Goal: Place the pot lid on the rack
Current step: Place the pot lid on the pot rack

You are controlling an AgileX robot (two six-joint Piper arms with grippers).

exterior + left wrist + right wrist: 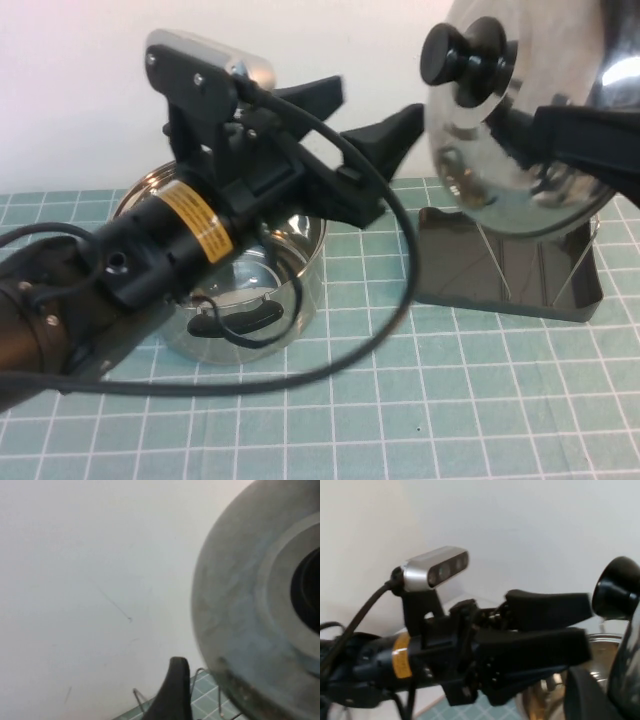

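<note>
The right gripper point(525, 135) is closed on the rim of the pot lid point(520, 150) and holds it on edge in the air, above the rack point(500, 270). The left gripper point(375, 120), just beside the lid's black knob point(462, 55), has its fingers spread apart and holds nothing. Below it stands the steel pot point(250, 290).

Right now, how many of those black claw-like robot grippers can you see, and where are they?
2. The open left gripper hangs above the shiny steel pot, near the domed steel pot lid. The right gripper holds that lid's rim above the black wire rack.
</note>
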